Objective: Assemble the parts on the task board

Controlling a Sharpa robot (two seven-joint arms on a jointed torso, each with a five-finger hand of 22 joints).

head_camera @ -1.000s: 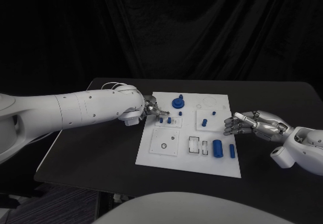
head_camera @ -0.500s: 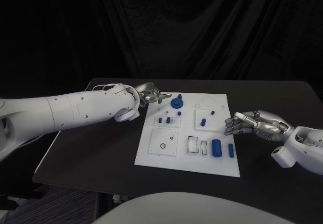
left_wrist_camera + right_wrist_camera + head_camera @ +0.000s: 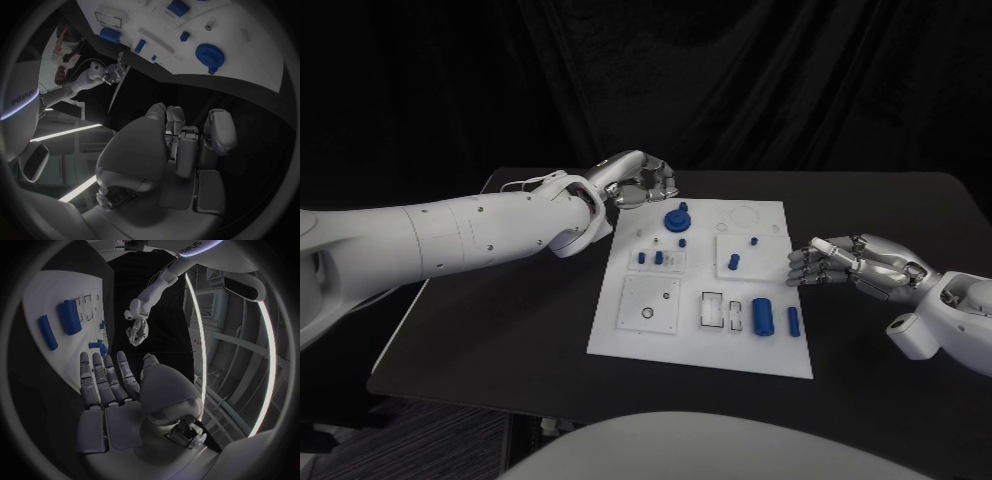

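The white task board [image 3: 678, 330] lies mid-table. On it stand a blue round knob [image 3: 679, 218], and six small blue pegs [image 3: 651, 257]. A thick blue cylinder [image 3: 763, 315] and a thin one [image 3: 795, 320] lie near its right edge. My left hand [image 3: 639, 180] hovers above the board's far left corner. In the left wrist view its fingers [image 3: 187, 145] are curled in with nothing in them, and the knob [image 3: 208, 53] lies beyond. My right hand [image 3: 845, 262] hangs at the board's right edge, its fingers [image 3: 103, 375] straight, apart and empty.
The black table [image 3: 502, 330] runs wide on both sides of the board. A square white plate with two round holes [image 3: 653, 303] and two narrow slots [image 3: 724, 311] sit in the board's near half. In the right wrist view both cylinders [image 3: 70, 316] lie beside the right hand.
My left hand has lifted from the small pegs on the board's left side and drawn back to its far left corner, fingers still partly curled. The right hand has barely moved.
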